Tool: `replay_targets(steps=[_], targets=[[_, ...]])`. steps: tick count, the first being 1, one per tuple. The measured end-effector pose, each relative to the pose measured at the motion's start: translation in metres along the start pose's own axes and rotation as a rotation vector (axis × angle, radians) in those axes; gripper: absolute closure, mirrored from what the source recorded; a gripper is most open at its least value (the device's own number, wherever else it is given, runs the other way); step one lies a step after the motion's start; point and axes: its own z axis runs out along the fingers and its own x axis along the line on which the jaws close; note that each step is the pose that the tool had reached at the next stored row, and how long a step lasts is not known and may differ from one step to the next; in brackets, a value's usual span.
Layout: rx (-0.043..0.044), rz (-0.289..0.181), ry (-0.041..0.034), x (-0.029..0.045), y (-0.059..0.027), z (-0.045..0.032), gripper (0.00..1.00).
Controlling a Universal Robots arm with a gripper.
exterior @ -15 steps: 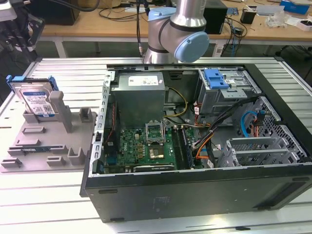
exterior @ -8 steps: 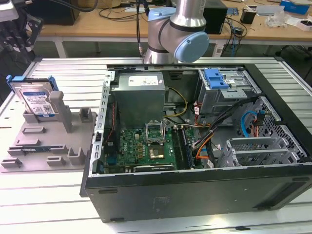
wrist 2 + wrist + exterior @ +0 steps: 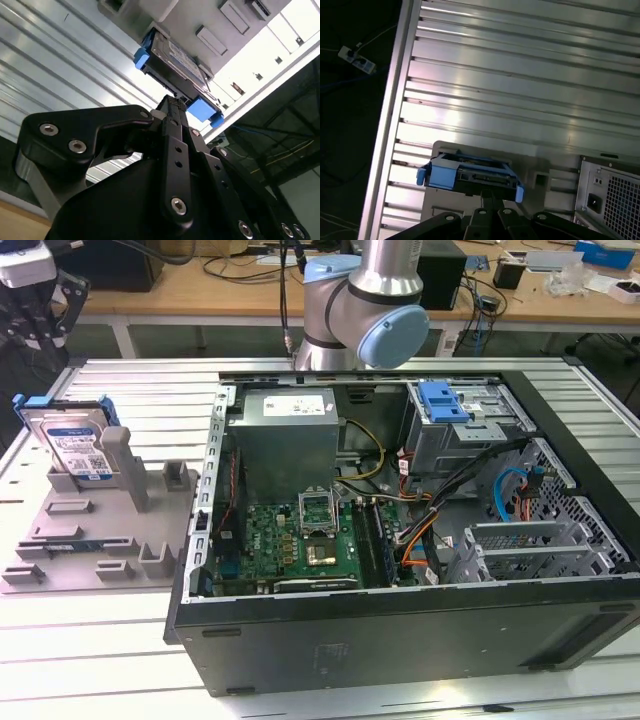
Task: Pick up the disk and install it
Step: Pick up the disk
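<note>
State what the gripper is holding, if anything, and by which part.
Nothing is held. The gripper hovers apart from the disk, which stands in the grey holder.

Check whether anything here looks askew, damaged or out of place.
Nothing stands out. The disk stands tilted in its grey holder beside the open case, seemingly by design; no spill or damage shows.
</note>
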Motion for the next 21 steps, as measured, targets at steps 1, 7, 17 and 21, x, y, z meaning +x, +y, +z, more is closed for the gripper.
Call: replay_targets(steps=[1,7,17,21], targets=[[-0.0002,-0.019,0.0020,0.0000,0.0000,0.0001,0.89],[-0.0015,-0.164,0.0156,0.0000,0.0000,0.0004,0.89],[-0.0026,-0.346,0.0308,0.0000,0.0000,0.0005,0.58],[-0.0030,-0.429,0.0373,0.0000,-0.0001,0.0007,0.58]])
